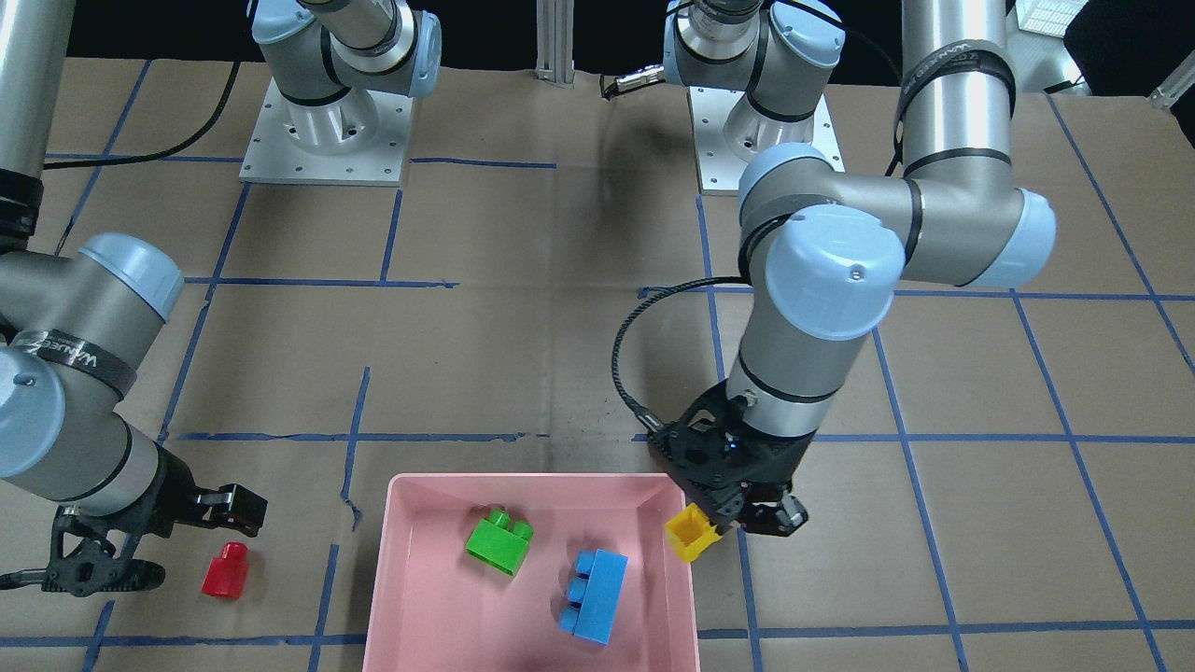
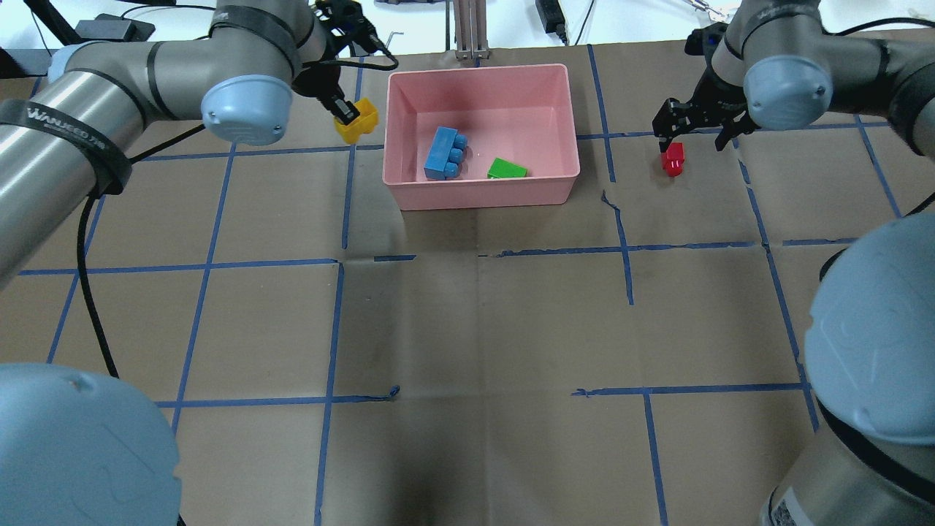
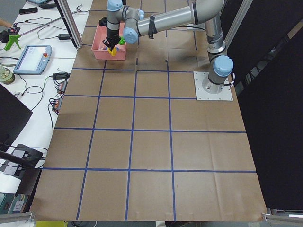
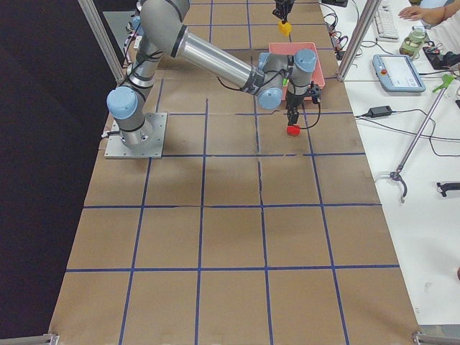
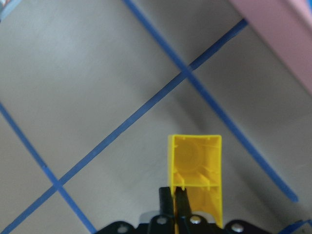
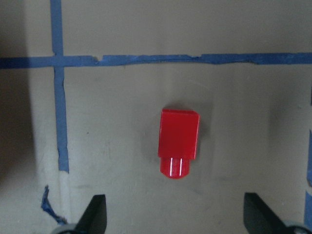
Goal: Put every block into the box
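The pink box (image 2: 482, 193) stands at the table's far middle. A green block (image 2: 507, 169) and a light-blue block (image 2: 444, 153) lie inside it. My left gripper (image 2: 343, 111) is shut on the yellow block (image 2: 356, 121) and holds it just outside the box's left rim. In the left wrist view the fingers pinch one wall of the hollow yellow block (image 5: 197, 175). My right gripper (image 2: 694, 135) is open above the red block (image 2: 673, 160). That block lies on the table right of the box, between the spread fingers in the right wrist view (image 6: 178, 141).
Brown paper with a blue tape grid (image 2: 343, 263) covers the table. The two arm bases (image 1: 325, 131) stand on the robot's side. A black cable (image 1: 625, 345) loops from the left wrist. A bench with a tablet (image 4: 399, 72) runs along the far edge.
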### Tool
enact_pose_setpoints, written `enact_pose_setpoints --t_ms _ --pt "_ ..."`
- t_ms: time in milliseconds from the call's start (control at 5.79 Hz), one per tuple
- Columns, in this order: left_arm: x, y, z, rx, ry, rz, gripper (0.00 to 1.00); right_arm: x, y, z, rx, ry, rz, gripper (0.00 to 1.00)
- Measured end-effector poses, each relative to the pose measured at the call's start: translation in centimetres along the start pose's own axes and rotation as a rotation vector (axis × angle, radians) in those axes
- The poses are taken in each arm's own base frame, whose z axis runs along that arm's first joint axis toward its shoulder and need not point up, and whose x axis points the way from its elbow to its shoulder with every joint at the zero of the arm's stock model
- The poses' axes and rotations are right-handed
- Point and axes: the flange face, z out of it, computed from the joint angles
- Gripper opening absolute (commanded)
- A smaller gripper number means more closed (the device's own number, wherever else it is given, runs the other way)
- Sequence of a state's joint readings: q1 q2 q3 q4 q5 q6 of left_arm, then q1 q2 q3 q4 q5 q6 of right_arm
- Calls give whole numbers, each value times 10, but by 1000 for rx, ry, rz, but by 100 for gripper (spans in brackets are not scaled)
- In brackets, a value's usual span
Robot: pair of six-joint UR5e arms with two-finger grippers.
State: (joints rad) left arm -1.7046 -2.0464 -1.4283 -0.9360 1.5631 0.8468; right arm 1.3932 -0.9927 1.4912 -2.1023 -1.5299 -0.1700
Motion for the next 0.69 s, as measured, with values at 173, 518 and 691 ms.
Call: enact_pose_setpoints --t_ms 173,518,691 --pt "17 -24 24 83 -1 46 49 3 -13 20 1 -1 7 99" --pt "33 -40 66 179 54 63 96 6 -24 41 -16 -4 11 88" --pt "35 -40 65 176 69 56 96 6 -24 45 -23 -6 11 66"
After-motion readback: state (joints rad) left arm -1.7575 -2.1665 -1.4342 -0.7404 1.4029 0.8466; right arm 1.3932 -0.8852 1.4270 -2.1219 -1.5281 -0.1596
